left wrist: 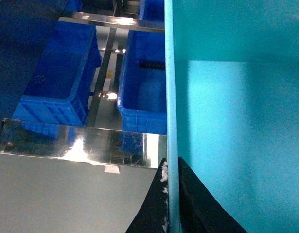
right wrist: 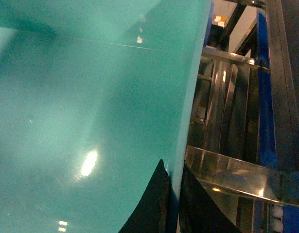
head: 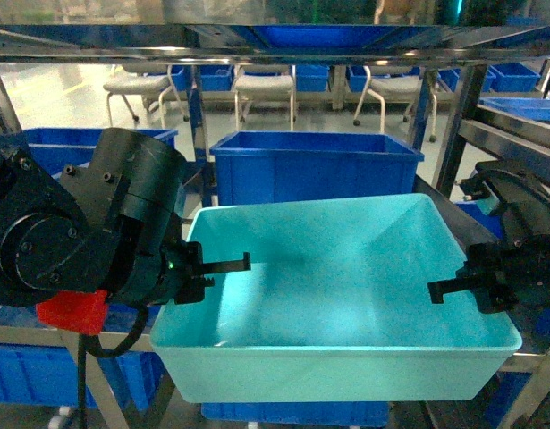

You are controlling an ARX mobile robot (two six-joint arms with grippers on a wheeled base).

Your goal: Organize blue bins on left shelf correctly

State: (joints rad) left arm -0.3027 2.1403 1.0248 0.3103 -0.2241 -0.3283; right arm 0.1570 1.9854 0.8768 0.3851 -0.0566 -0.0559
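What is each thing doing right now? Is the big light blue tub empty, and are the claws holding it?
Turquoise tub: empty, upright, held at both side walls.
Left claw: shut on the tub's left wall.
Right claw: shut on the tub's right wall.
Dark blue bin behind the tub: upright, nothing showing inside it.
Shelf: shiny steel beam beside the tub.

Non-task items only. A dark royal-blue tub (head: 315,170) stood at centre frame, in the head view. A second royal-blue tub (head: 55,147) sat at left, middle height. More royal-blue tubs (head: 51,375) filled the lower left corner. Two white chairs (head: 264,89) and a third (head: 393,88) stood on the pale floor (head: 51,94) in the upper background. The left wrist view showed two royal-blue tubs (left wrist: 61,77) side by side, upper left.
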